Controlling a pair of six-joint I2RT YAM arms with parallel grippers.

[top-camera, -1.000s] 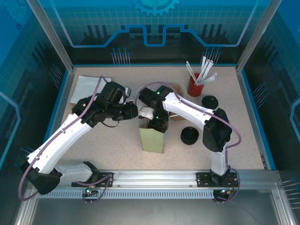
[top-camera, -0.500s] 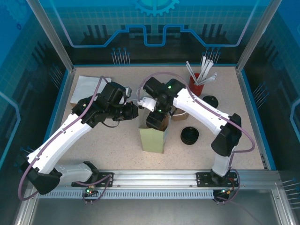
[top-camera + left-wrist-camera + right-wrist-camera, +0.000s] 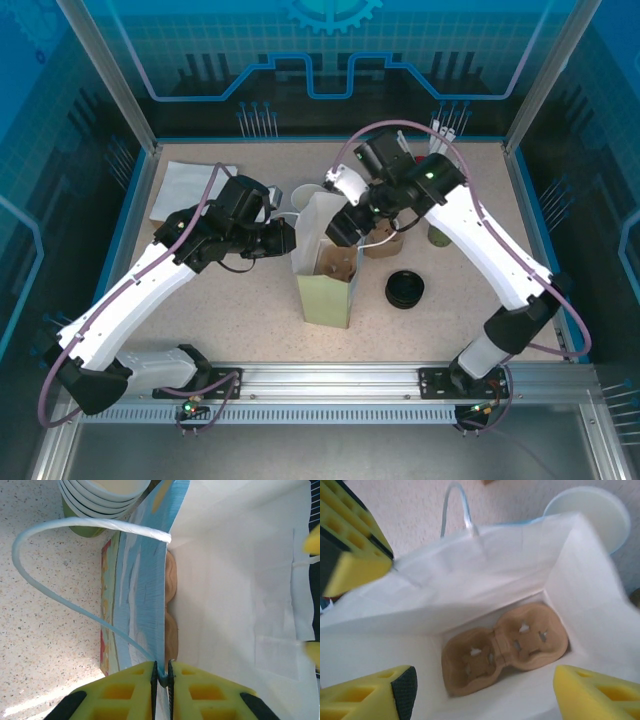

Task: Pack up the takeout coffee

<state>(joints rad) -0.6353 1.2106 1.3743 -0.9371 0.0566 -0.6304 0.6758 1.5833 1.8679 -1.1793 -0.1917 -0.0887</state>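
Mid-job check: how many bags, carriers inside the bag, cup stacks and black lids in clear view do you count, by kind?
Bag: 1
Carrier, inside the bag: 1
Cup stack: 1
Black lid, in clear view: 1
Total: 4

The top external camera looks down from above and behind the 2 arm bases [image 3: 455, 380] over the speckled beige tabletop [image 3: 230, 320]. Both wrist cameras sit close to the white paper bag [image 3: 240, 580]: the left along its rim, the right straight down inside. All 3 share the bag, the brown moulded-pulp cup carrier [image 3: 505, 647] inside and the white-lined dark green paper cup [image 3: 585, 515] beside it.
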